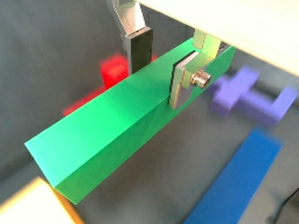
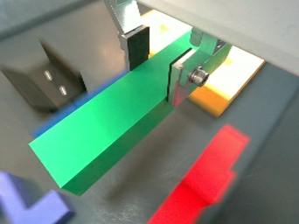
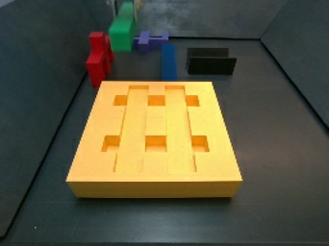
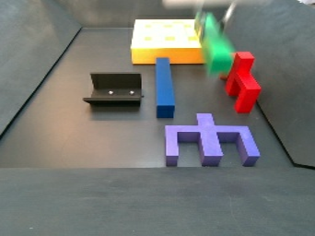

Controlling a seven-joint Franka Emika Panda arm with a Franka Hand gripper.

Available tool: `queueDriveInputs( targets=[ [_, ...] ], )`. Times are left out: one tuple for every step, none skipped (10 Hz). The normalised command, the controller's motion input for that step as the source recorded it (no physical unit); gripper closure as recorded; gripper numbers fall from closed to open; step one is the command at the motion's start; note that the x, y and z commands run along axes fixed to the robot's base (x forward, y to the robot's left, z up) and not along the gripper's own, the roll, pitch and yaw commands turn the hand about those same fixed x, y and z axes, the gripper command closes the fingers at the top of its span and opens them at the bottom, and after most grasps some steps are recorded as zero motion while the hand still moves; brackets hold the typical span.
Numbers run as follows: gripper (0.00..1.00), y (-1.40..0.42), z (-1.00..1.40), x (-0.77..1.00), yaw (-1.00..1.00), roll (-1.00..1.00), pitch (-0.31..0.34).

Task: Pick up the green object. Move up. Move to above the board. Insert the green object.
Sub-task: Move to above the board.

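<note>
- grasp of the green object point(image 1: 111, 122) looks done: in both wrist views the gripper point(image 1: 163, 59) is clamped around the middle of the bar, a silver finger with its dark pad on each long side, and the bar reaches away from the fingers.
- lifting seems done or nearly done. in a side view the green object point(image 4: 219, 44) is blurred and appears to hang above the tabletop point(image 4: 110, 138), over the red block point(image 4: 244, 81) and just beside the board point(image 4: 169, 41). i cannot tell how high it is.
- in a side view the green object point(image 3: 123, 27) is at the far edge of the tabletop, beyond the board point(image 3: 157, 135), near the red block point(image 3: 99, 56) and the blue bar point(image 3: 168, 60). so it is not yet above the board.
- what is left, in my judgement: to carry the bar over the board, to line it up with a groove, and to insert it. the six square holes and the grooves of the board are all empty.
- the blue bar point(image 4: 164, 85), the purple piece point(image 4: 211, 140) and the fixture point(image 4: 113, 90) lie on the tabletop apart from the gripper and look untouched.
- a small orange part of the board point(image 2: 228, 83) shows under the gripper in a wrist view, so the board is near.
</note>
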Motion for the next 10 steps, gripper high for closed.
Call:
queueDriveInputs(
  targets=[
    [1.0, 0.01, 1.4, -0.01, 0.0, 0.02, 0.014],
    [1.0, 0.01, 1.4, 0.03, 0.0, 0.01, 0.03],
    [1.0, 0.0, 1.4, 0.01, 0.0, 0.01, 0.087],
    [1.0, 0.0, 0.83, 0.0, 0.0, 0.01, 0.074],
    [1.0, 0.0, 0.38, 0.02, 0.0, 0.02, 0.056],
    [1.0, -1.4, 0.26, 0.56, -0.14, 0.06, 0.112],
    [1.0, -1.4, 0.22, 0.54, -0.13, 0.06, 0.135],
    [1.0, -1.4, 0.21, 0.59, -0.06, 0.07, 0.197],
    [1.0, -1.4, 0.23, 0.63, -0.02, 0.0, 0.221],
    [1.0, -1.4, 0.24, 0.63, -0.01, 0.01, 0.194]
  ],
)
